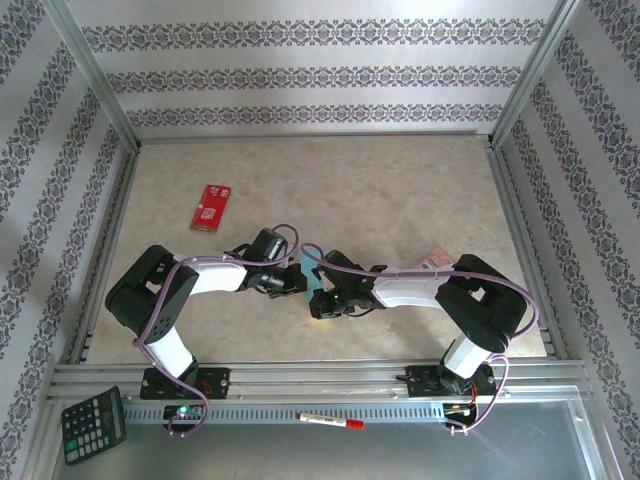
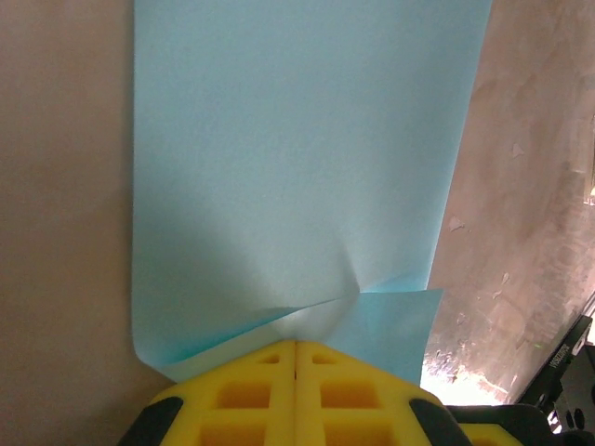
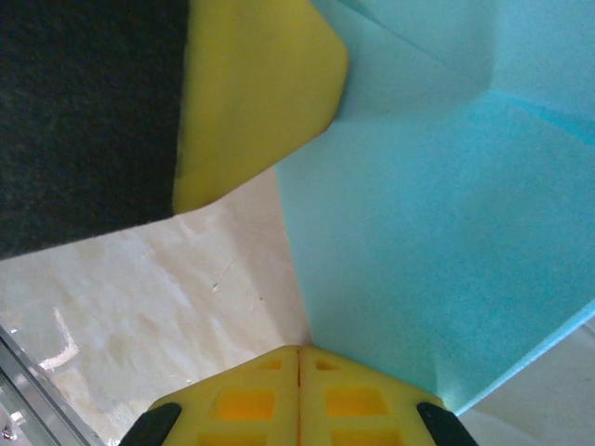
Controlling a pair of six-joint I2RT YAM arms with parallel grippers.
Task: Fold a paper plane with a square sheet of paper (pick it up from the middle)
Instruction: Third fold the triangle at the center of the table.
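Square sheet of paper (image 2: 297,167) is clamped at its edge by the shut left gripper (image 2: 296,346) and extends ahead of it. The right gripper (image 3: 298,351) is closed, seemingly on the sheet close to the left one, likely for creasing.

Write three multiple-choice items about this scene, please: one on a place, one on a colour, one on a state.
1. Where does the red packet lie?
A) on the table, beyond the left arm
B) between the two arm bases
C) on the calculator

2. What colour is the paper?
A) pink
B) white
C) light blue

3. How is the left gripper?
A) wide open
B) shut on the paper
C) shut on a pen

Answers:
1 A: the top view shows it on the table's left part, farther back than the arm.
2 C: both wrist views show light blue.
3 B: it is closed, and the paper creases where it is pinched.
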